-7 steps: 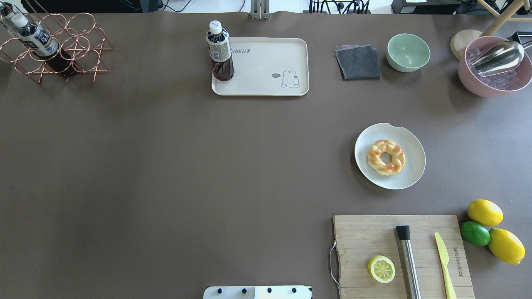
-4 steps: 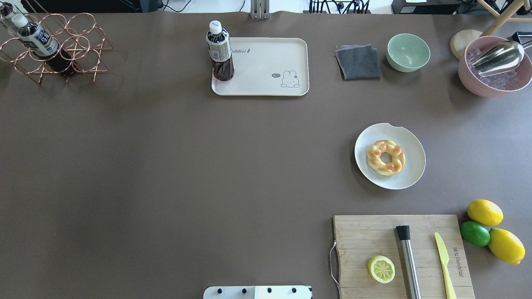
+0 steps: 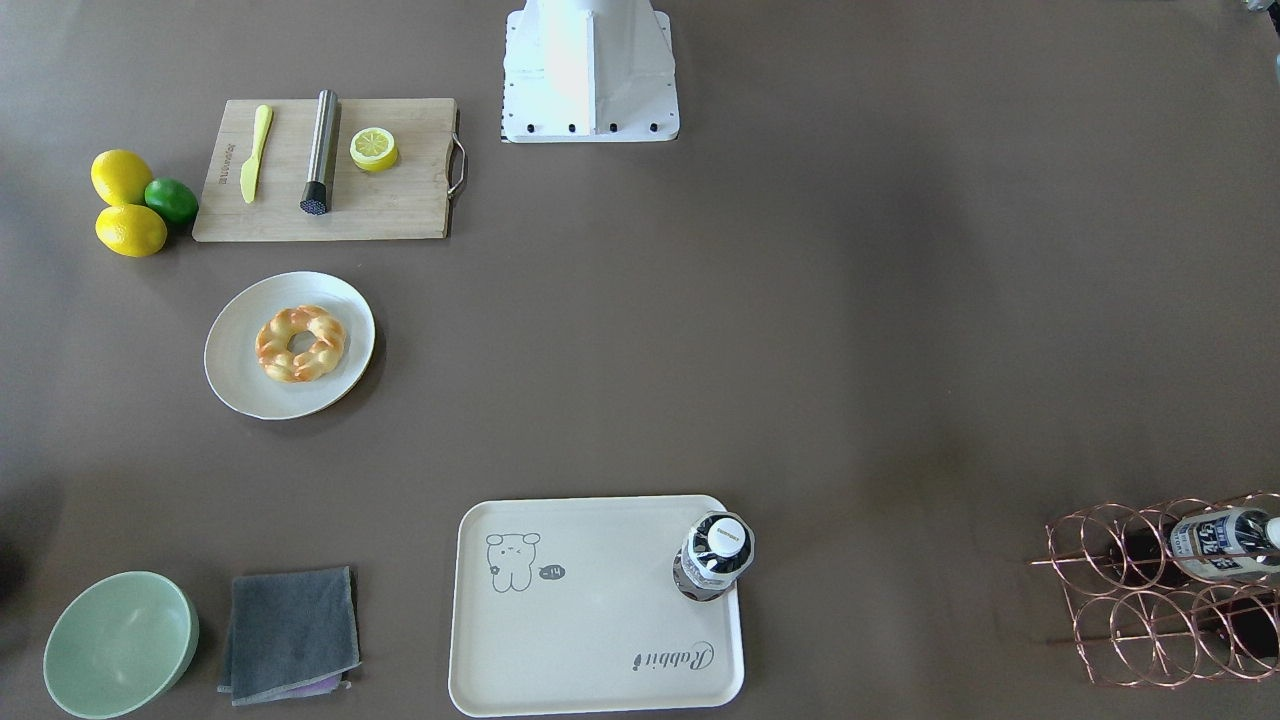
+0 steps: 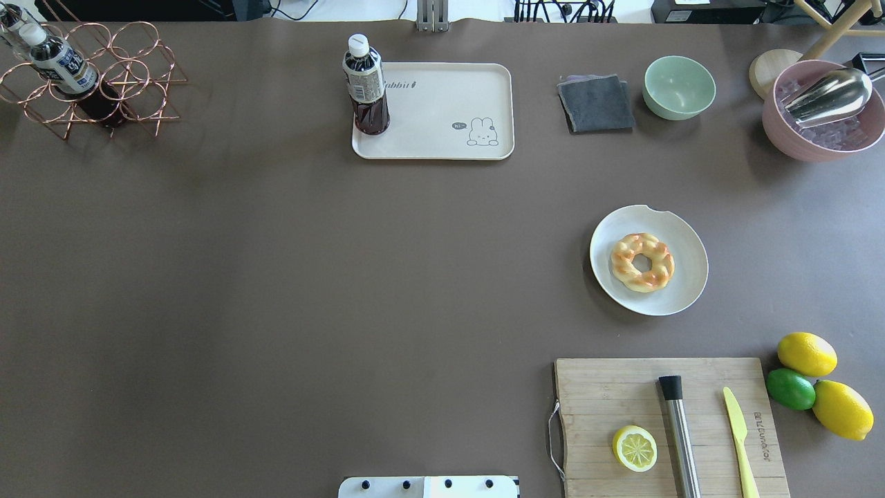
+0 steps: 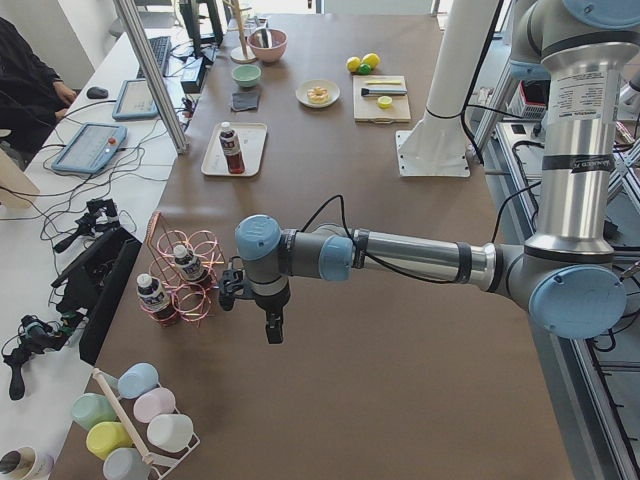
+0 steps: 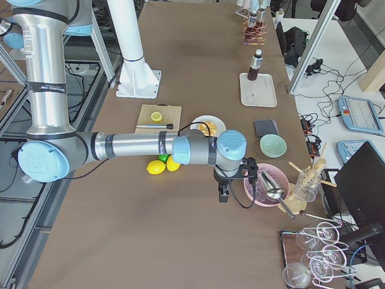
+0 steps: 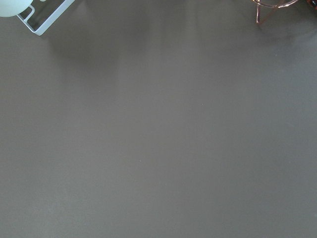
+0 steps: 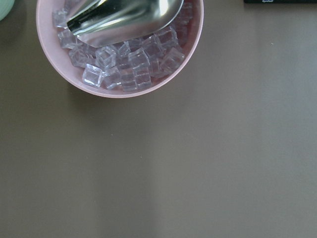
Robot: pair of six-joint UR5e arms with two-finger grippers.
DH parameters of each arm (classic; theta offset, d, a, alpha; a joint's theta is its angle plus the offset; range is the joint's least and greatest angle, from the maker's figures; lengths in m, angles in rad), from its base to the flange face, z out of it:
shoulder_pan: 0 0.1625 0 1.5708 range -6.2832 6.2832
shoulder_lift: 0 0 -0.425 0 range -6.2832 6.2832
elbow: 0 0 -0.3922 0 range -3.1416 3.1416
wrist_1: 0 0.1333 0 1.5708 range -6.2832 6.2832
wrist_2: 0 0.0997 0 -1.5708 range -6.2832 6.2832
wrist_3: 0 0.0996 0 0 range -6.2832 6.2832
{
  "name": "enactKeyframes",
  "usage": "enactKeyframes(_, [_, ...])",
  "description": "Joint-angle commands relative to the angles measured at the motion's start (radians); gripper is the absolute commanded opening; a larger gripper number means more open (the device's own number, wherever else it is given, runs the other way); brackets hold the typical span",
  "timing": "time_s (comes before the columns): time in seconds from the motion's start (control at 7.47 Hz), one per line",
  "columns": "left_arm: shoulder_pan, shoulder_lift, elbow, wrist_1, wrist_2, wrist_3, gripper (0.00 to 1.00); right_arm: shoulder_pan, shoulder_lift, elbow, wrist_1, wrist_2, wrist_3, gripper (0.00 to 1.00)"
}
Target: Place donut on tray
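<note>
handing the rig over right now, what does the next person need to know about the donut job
Left gripper: over bare table near the copper wire rack; open or shut cannot be told.
Right gripper: beside the pink ice bowl; cannot be told either.
Golden twisted ring donut: lying on the round off-white plate.
Cream rectangular tray: a dark bottle stands in one corner.
Done: nothing.
Left: grasp the donut, carry it over, set it on the tray.
</note>
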Motion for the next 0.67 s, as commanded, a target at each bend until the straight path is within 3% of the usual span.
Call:
enactKeyframes(0.0, [0.002,0.000,0.000,0.000,0.000,-0.001,0.98,-0.132,-0.008,0.020,0.272,0.000,0.351,1.00])
enactKeyframes(0.27, [0.013,-0.002,0.003,0.000,0.000,-0.001,0.98,-0.281,-0.003,0.020,0.516,-0.008,0.673,1.00])
enactKeyframes(0.54, [0.013,-0.002,0.003,0.000,0.000,-0.001,0.98,-0.414,0.000,0.020,0.654,-0.073,0.899,1.00])
